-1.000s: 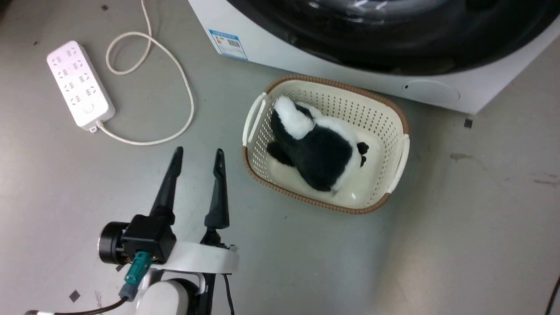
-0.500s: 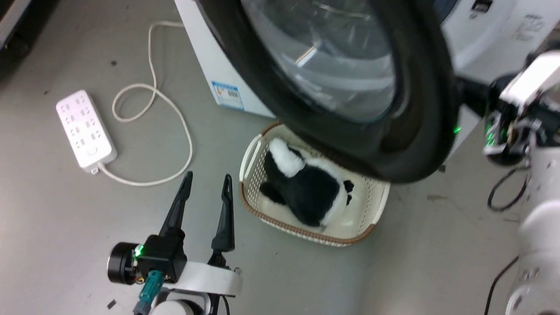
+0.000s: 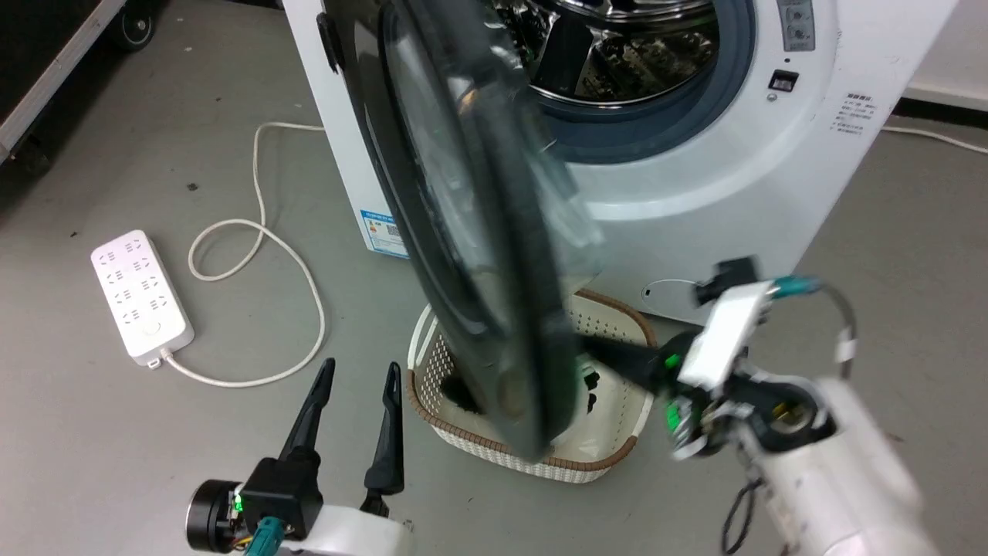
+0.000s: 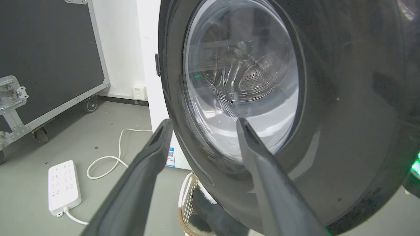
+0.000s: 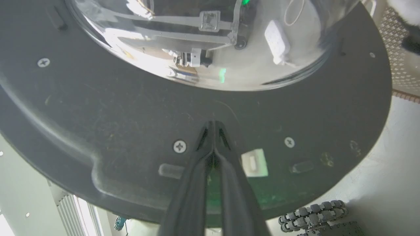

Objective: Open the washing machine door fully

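The washing machine door [image 3: 463, 232], round, glossy black with a bulging clear window, stands swung out from the white machine [image 3: 733, 177], nearly edge-on in the head view. The steel drum [image 3: 617, 46] is exposed behind it. My right gripper [image 3: 588, 345] is shut, and its tips rest against the door's black inner face [image 5: 115, 108] just below the glass bowl [image 5: 203, 39]; the shut gripper [image 5: 213, 123] holds nothing. My left gripper [image 3: 360, 367] is open low on the left, short of the door's outer side [image 4: 328, 98], with nothing in the gripper [image 4: 203, 122].
A cream laundry basket [image 3: 610, 455] with a black-and-white plush toy [image 4: 210, 219] sits on the floor under the door's lower edge. A white power strip [image 3: 143, 293] and its looped cord [image 3: 293, 255] lie to the left. A black flight case [image 4: 49, 55] stands at far left.
The head camera has tilted up, so the whole view shifted. The door has swung further out from the machine, and my right arm has come into view to the right of it. The left gripper stays open.
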You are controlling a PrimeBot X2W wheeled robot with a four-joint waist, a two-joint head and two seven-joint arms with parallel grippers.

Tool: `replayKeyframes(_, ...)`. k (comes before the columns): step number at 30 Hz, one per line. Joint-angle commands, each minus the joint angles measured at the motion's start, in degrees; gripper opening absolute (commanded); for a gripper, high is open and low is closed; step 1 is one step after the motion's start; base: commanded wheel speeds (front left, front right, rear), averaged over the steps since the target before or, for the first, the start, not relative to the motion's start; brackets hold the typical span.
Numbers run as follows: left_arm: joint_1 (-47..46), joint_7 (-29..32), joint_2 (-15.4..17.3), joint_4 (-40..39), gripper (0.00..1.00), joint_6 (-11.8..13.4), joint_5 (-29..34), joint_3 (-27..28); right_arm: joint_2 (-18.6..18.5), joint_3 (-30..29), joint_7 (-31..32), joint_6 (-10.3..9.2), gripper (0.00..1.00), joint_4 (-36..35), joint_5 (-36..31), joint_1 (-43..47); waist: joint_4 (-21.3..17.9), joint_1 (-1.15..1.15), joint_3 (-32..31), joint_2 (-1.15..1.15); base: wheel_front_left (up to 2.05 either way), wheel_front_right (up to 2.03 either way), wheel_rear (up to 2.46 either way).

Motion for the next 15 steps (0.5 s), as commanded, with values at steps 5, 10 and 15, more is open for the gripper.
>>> replayKeyframes(5,1.64,-0.32,0.07,1.04,1.00,-1.16,-0.63,0.21,0.25,9.58,-6.91,0.06,0.00,-3.49,6.40,3.05,0.17,0.01,-0.91,0.00,0.00,0.00,0.00)
replayKeyframes(10,2.11,-0.32,0.07,1.16,1.00,-1.38,-2.90,1.08,0.19,11.79,-13.26,0.06,1.00,-3.16,4.96,2.18,-0.58,0.01,-1.83,0.00,0.00,0.00,0.00)
replayKeyframes(15,1.58,-0.32,0.07,2.39,1.00,-3.42,-5.37,2.04,-4.31,6.85,-21.70,0.06,1.00,-3.72,2.43,2.69,-1.36,0.01,-3.16,0.00,0.00,0.00,0.00)
